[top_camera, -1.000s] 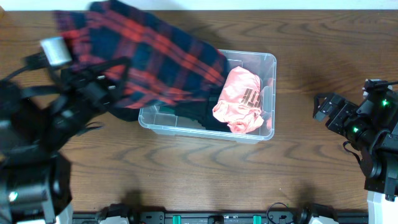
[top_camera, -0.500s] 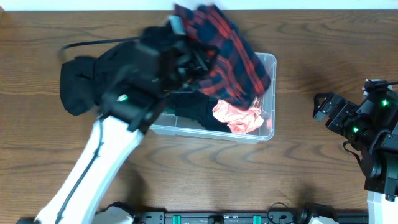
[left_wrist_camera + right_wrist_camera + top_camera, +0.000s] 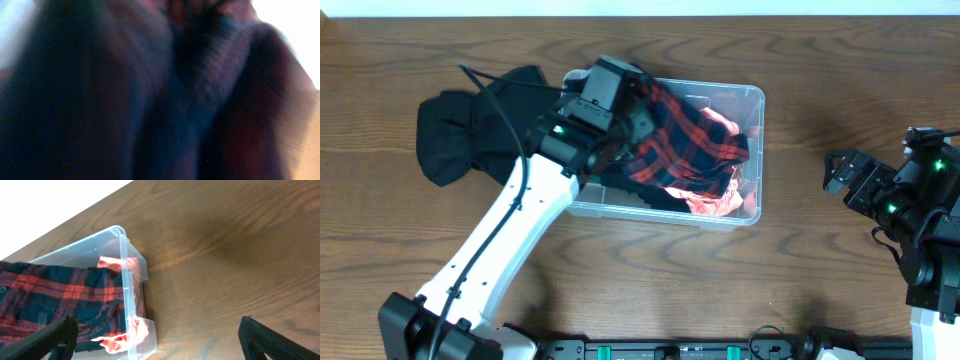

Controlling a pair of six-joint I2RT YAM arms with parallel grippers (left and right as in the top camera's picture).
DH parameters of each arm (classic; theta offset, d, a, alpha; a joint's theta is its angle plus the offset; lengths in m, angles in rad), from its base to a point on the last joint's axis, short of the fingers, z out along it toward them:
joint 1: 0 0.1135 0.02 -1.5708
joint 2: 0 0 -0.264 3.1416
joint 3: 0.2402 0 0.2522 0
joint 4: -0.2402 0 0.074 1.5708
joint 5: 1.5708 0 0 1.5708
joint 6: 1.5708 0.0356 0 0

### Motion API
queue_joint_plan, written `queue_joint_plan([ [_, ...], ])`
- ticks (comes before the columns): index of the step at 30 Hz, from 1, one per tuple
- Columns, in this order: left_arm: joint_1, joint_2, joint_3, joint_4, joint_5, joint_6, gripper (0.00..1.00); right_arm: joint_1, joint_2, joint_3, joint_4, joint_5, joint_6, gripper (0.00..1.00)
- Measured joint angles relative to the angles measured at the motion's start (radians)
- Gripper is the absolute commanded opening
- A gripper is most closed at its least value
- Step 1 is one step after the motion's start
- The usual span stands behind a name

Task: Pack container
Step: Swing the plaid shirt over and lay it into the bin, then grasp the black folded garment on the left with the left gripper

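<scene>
The clear container [image 3: 757,150] sits on the wooden surface [image 3: 820,60]. A red-and-navy plaid shirt [image 3: 685,140] is draped inside it over a pink garment [image 3: 715,203]. At the container's left end the left hand [image 3: 632,118] is buried in plaid, and its grip cannot be told. Well right of the container, the right hand [image 3: 838,172] gapes empty. A black garment [image 3: 460,135] lies left of the container.

Dark brown wood-grain table [image 3: 820,280], white band [image 3: 720,6] beyond its far edge

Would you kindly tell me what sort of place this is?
Likely a robotics lab bench: a wooden table, the left arm and right arm mounted at its edge, a clear container of clothes.
</scene>
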Motion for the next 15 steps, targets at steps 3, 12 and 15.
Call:
queue_joint_plan([
  [3, 0.051, 0.0, 0.0, -0.053, -0.024, 0.087, 0.71, 0.0, 0.0, 0.0, 0.0, 0.0, 0.0, 0.99],
  [12, 0.379, 0.0, 0.0, -0.177, -0.044, 0.299, 0.83, 0.0, 0.0, 0.0, 0.0, 0.0, 0.0, 0.99],
  [15, 0.56, 0.0, 0.0, -0.169, -0.017, 0.357, 0.86, 0.0, 0.0, 0.0, 0.0, 0.0, 0.0, 0.99],
])
